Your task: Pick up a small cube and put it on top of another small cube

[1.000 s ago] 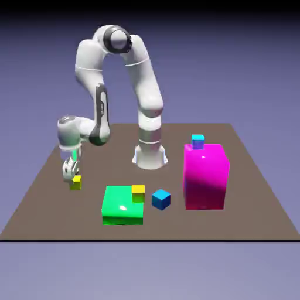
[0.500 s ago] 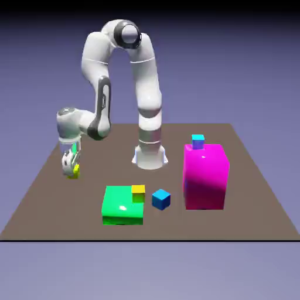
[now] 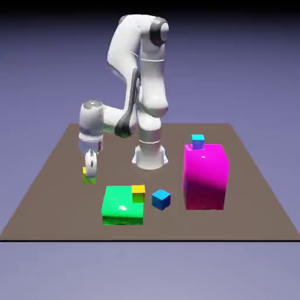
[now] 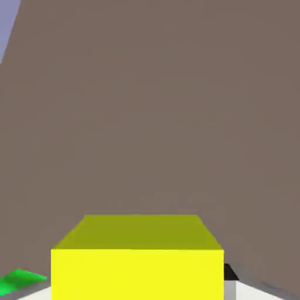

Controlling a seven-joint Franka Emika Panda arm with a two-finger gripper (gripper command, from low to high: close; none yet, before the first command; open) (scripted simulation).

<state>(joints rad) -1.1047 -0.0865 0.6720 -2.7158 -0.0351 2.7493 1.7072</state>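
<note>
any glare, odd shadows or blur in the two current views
Exterior view: a small white glare spot on top of the green block, a fainter one on the magenta block, whose front darkens downward; backdrop fades to black at the top; no clear cast shadows on the table. Hand view: flat light, no glare, the yellow cube bright on one face, olive on the other.

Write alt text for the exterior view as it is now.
A white robot arm's gripper grips a small yellow cube; nearby are a green block, an orange-yellow cube, a blue cube and a magenta block topped by a light-blue cube.
</note>
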